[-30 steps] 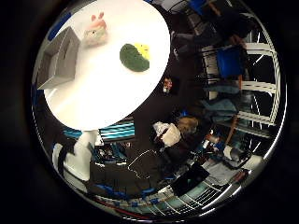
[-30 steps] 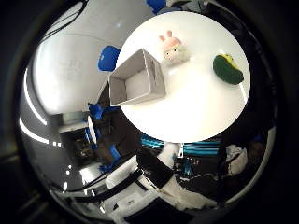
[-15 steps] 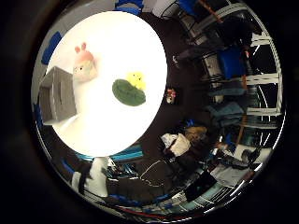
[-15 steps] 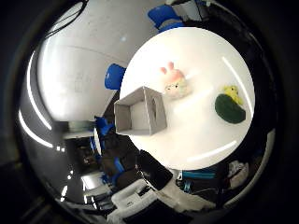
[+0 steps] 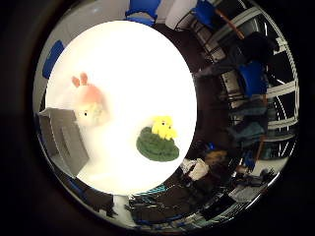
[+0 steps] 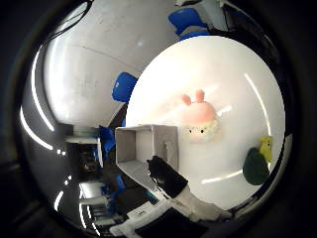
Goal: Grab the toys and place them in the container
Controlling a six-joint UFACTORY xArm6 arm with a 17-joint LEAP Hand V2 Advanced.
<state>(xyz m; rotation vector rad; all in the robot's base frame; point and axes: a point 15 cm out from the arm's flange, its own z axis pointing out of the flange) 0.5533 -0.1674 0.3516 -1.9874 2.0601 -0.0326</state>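
A pink bunny toy (image 6: 200, 121) with two ears lies on the round white table (image 5: 133, 73), right beside the grey open container (image 6: 141, 148). A green toy with a yellow figure on top (image 5: 157, 142) lies apart from them, nearer the table's edge. My hand (image 6: 173, 186) hangs well above the table. One white, black-tipped part of it stretches out straight over the container's corner. It holds nothing and touches nothing. The container looks empty where its inside shows.
Blue chairs (image 6: 124, 87) stand around the table. Beyond the table's edge by the green toy the floor is dark, with bags and clutter (image 5: 199, 169). A pale wall (image 6: 99, 44) rises behind the container's side.
The whole picture has shifted and the table and toys look larger, so the camera has moved closer. The toys and the container lie where they were.
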